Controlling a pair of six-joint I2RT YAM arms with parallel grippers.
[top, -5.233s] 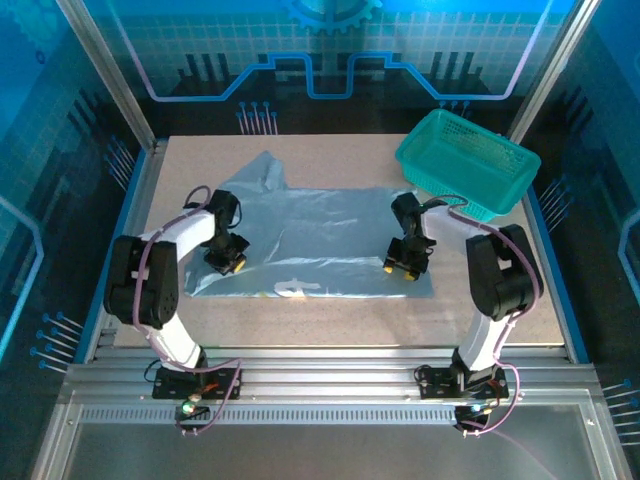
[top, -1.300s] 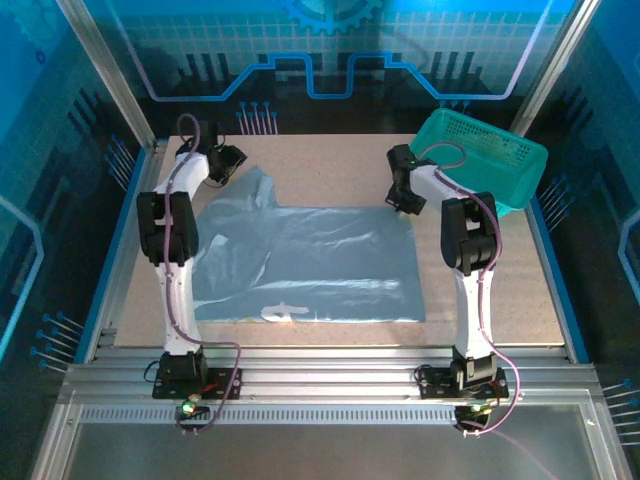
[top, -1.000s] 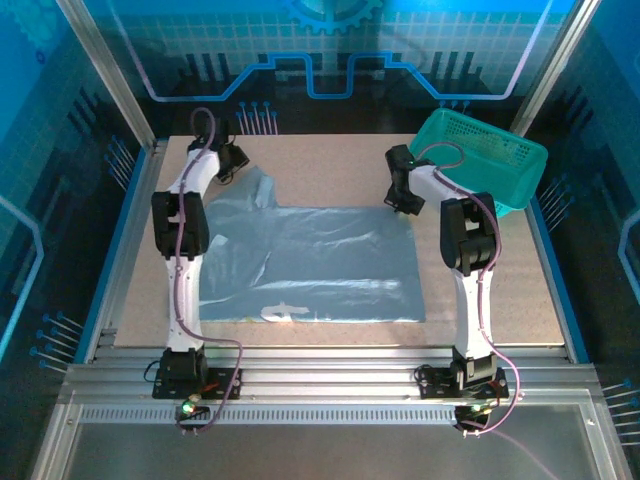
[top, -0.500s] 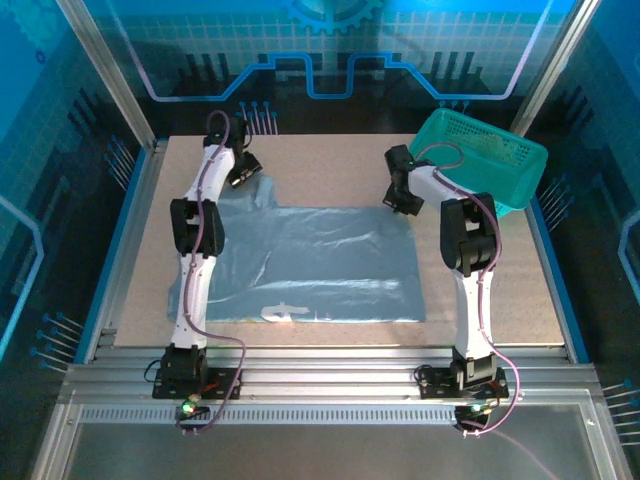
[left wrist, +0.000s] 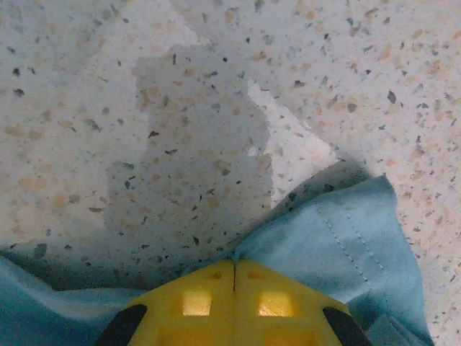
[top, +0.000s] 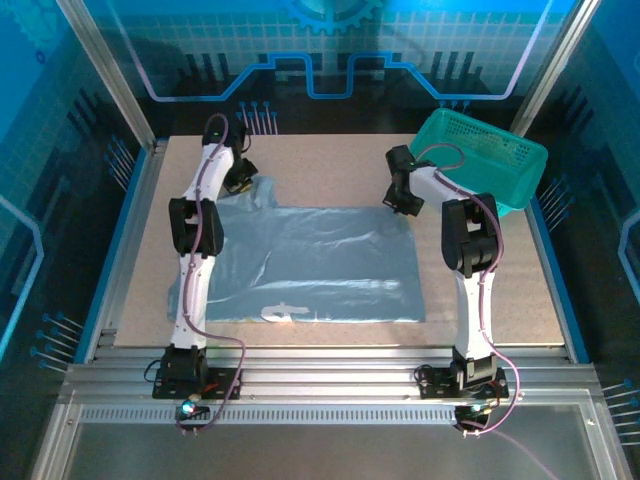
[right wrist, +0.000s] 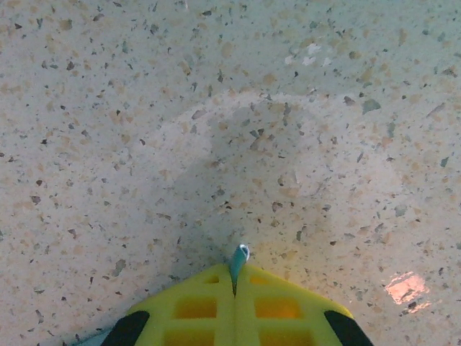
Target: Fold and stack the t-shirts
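T-shirt (top: pixel 320 260): lies spread flat across the middle of the speckled surface (top: pixel 330 160), pale grey-blue, lightly wrinkled, with a small white neck label (top: pixel 283 312) at the near edge. Stops short of the teal mesh basket (top: pixel 500 190) in the far right corner of the surface, without touching it. Sends one sleeve (top: pixel 255 195) out toward the far left.

Left pincer (top: pixel 240 180): sits at the far end of that sleeve, at the end of an arm stretched out long over the left side of the cloth. Seen from the left wrist, presses its two yellow fingers (left wrist: pixel 187 303) fully together, with only a thin line between them. Meets the cloth right at the fingertips, where a stitched hem (left wrist: pixel 346 238) bunches up against them from the right and more blue fabric runs off to the left. Looks clamped on the sleeve edge, low over bare speckled surface.

Right pincer (top: pixel 402 203): rests at the far right corner of the cloth, near the basket's left wall, at the end of an equally stretched arm. Seen from the right wrist, is closed tight too, with a thin sliver of blue fabric (right wrist: pixel 239 256) standing up out of the seam between the yellow fingertips (right wrist: pixel 281 306). Has bare surface ahead, marked by a soft shadow and one small bright reflection at lower right.
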